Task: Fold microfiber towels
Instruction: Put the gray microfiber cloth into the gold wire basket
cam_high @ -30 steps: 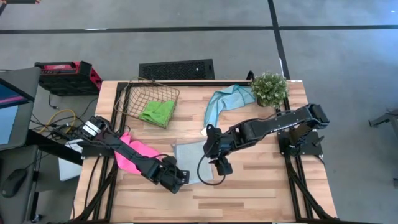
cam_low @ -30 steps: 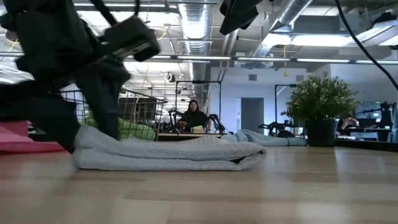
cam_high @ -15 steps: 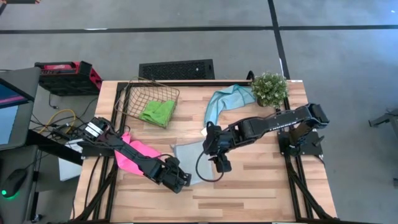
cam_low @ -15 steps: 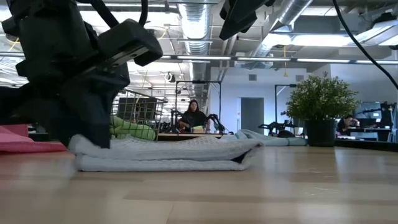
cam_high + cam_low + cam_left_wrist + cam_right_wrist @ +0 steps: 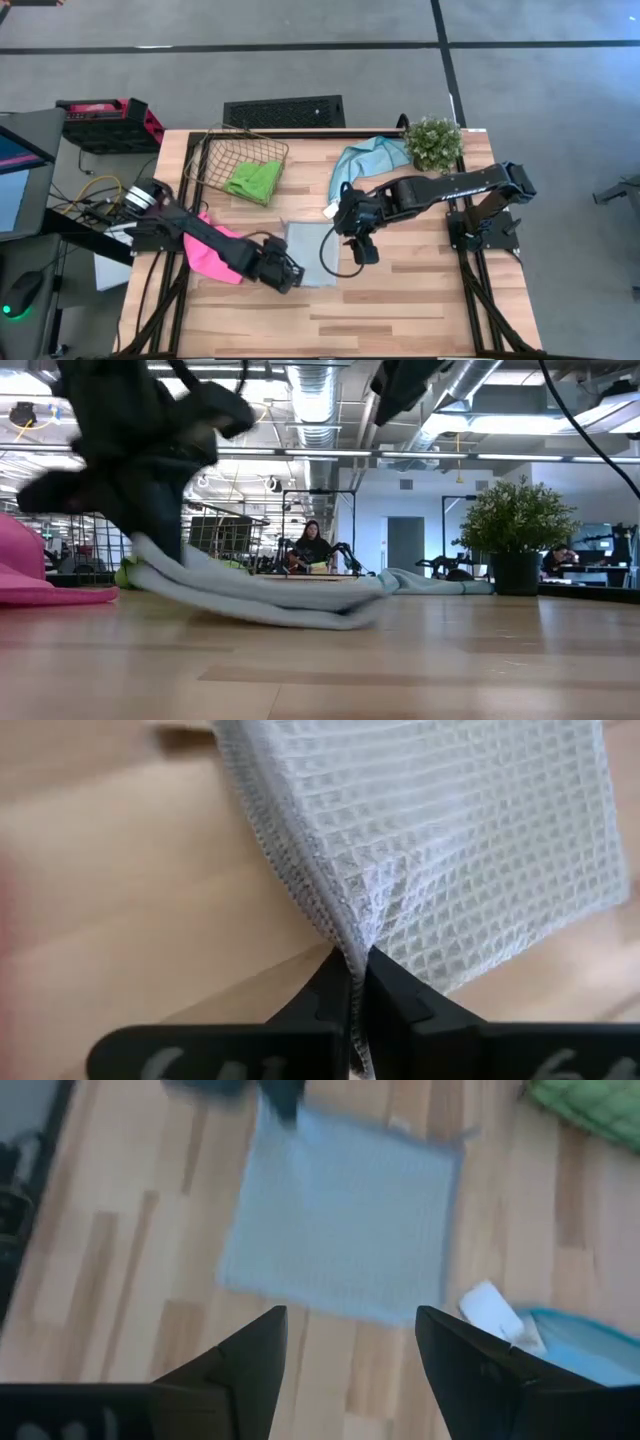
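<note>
Left wrist view: left hand [image 5: 352,982] pinches unlabelled pale grey towel [image 5: 450,840].

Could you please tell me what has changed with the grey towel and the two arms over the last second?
The left end effector, shut on the grey towel's edge, has lifted and dragged it; the towel now sits squarer on the table. The right end effector, open, has pulled back above it. The pink towel, green towel and teal towel stayed put.

We're over the wooden counter [image 5: 420,300], cloths scattered across it.
We see the grey towel [image 5: 308,252] mid-counter, pink towel [image 5: 215,250] beside it, teal towel [image 5: 365,160], wire basket [image 5: 235,150] and potted plant [image 5: 433,142] along the back.
</note>
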Controlling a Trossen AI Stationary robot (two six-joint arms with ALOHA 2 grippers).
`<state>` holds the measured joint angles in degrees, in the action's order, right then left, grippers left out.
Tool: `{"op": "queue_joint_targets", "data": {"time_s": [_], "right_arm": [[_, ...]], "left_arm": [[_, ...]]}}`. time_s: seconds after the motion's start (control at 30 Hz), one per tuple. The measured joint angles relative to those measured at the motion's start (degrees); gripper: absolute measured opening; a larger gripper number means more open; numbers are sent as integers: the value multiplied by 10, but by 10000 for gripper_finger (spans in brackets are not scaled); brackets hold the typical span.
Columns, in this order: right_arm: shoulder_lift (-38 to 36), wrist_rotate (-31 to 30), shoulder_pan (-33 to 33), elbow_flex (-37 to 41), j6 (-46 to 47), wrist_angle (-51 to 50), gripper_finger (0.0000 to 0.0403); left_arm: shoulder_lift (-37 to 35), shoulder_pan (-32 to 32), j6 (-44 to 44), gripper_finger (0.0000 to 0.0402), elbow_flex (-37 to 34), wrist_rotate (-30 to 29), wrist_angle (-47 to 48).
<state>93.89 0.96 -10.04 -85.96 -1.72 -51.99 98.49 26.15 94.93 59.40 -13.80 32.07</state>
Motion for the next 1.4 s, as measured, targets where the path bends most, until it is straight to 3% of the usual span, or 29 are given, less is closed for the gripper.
{"op": "queue_joint_targets", "data": {"time_s": [0.3,0.63,0.93,1.13,1.4], "right_arm": [[-9,-11,27,1,-35,-18,244],[-9,-11,54,1,-58,-15,244],[-9,-10,89,1,1,9,244],[-9,-11,108,1,13,26,244],[-9,-10,120,1,13,43,244]], "left_arm": [[-117,-85,-114,1,0,5,167],[-196,-213,-337,0,13,11,229],[-197,-287,-547,0,147,-12,386],[-197,-342,-607,0,243,-40,463],[-198,-411,-630,0,350,-107,488]]}}
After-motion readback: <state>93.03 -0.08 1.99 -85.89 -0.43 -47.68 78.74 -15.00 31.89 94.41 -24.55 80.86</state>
